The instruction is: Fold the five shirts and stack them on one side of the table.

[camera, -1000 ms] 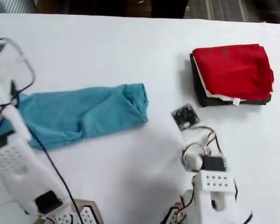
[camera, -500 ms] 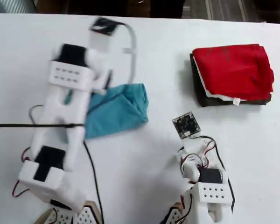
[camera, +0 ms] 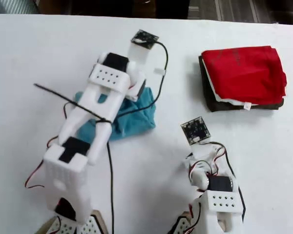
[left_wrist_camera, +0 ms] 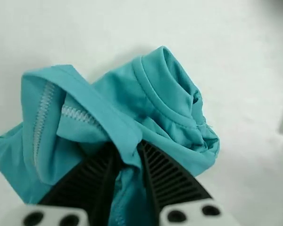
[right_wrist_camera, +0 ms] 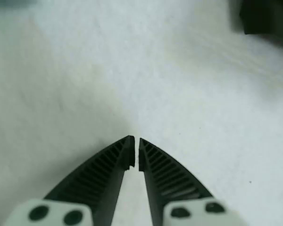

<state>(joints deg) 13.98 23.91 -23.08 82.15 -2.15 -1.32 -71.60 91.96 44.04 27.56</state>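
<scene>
A teal shirt [camera: 134, 117] lies bunched in the middle of the table, half hidden under my left arm [camera: 95, 114]. My left gripper [left_wrist_camera: 128, 149] is shut on a fold of the teal shirt [left_wrist_camera: 108, 113], holding its hemmed edge over the collar end. At the far right sits a stack of folded shirts with a red shirt [camera: 246, 70] on top and dark ones beneath. My right gripper [right_wrist_camera: 136, 140] is shut on nothing, low over bare table near the front right.
The white table [camera: 49, 48] has open room at the far left and between the teal shirt and the stack. A dark corner of the stack [right_wrist_camera: 269, 19] shows in the right wrist view. Loose cables [camera: 107, 161] trail from the left arm.
My left arm has swung from the table's left side to the right, carrying the shirt's left end over onto its right end. The right arm has barely shifted.
</scene>
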